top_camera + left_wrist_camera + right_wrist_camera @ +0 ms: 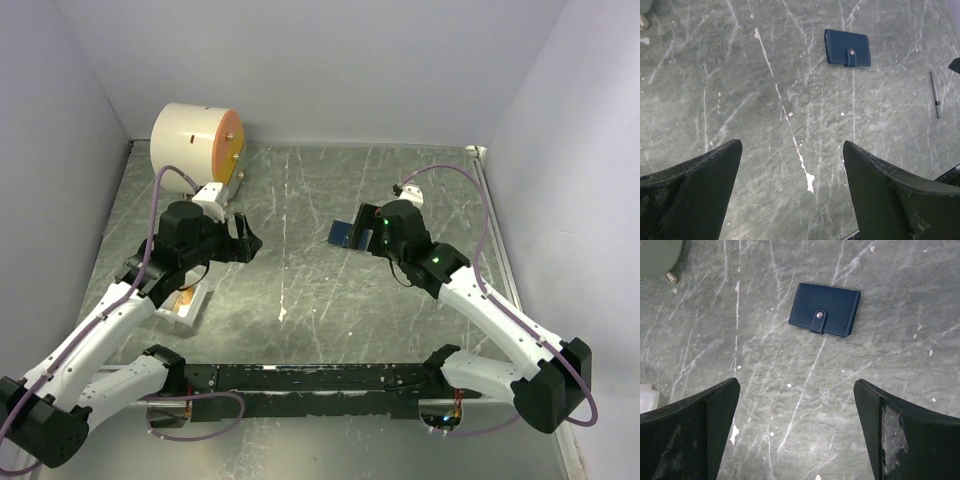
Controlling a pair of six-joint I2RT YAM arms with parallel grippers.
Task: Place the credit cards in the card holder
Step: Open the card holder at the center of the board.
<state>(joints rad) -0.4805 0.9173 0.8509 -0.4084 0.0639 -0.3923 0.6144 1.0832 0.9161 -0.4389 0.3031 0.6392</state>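
The card holder (341,235) is a dark navy case lying shut on the grey marbled table, its snap tab fastened. It lies flat ahead of my right gripper (796,382) as the card holder (824,316), and far off in the left wrist view as the card holder (847,48). My right gripper (360,236) hovers open right beside it, partly covering it from above. My left gripper (246,241) hangs open over bare table, and this left gripper (792,145) has nothing between its fingers. An orange-yellow credit card (183,297) shows in a white tray, mostly under my left arm. The dark card is hidden.
A big cream cylinder (197,140) with an orange face stands at the back left. The white tray (194,308) lies near the left arm; its corner (647,397) shows in the right wrist view. Grey walls enclose the table.
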